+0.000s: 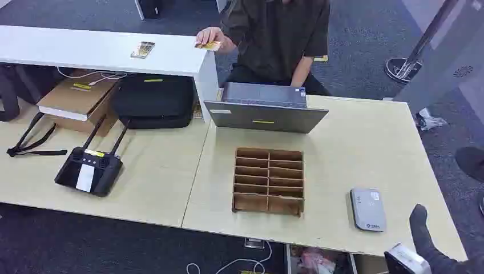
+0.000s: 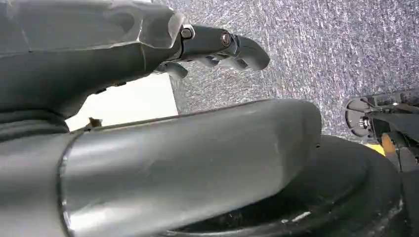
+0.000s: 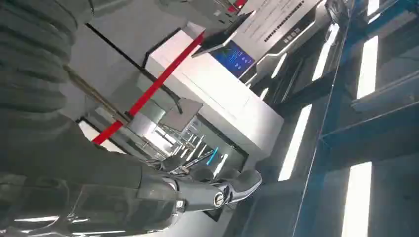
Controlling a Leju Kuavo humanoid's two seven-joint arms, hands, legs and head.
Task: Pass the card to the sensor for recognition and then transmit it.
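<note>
Surface [image 1: 365, 148] you're facing is pale wood over grey carpet [image 1: 371, 34] — right hand [image 1: 425, 240] empty, left hand [image 2: 217, 47] open, empty.

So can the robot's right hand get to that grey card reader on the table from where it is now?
Probably yes. The right hand hovers at the table's near right corner, just beside the grey card reader, with only bare tabletop between them.
</note>
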